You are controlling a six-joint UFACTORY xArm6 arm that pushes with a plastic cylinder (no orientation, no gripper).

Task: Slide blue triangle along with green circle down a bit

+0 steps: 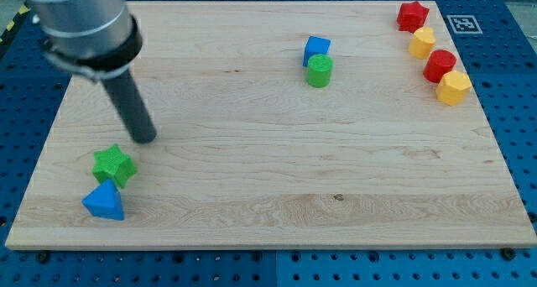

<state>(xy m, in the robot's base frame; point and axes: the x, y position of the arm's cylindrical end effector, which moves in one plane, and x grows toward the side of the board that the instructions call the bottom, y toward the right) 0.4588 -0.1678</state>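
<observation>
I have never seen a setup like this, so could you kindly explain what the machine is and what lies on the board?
One camera looks down on a wooden board. The grey arm ends in a dark rod; my tip pushes blocks and holds nothing. It sits just above a green star, which touches a blue triangle. Near the view's top middle, a blue block touches a green circle. At the top right lie two red blocks and two yellow blocks.
</observation>
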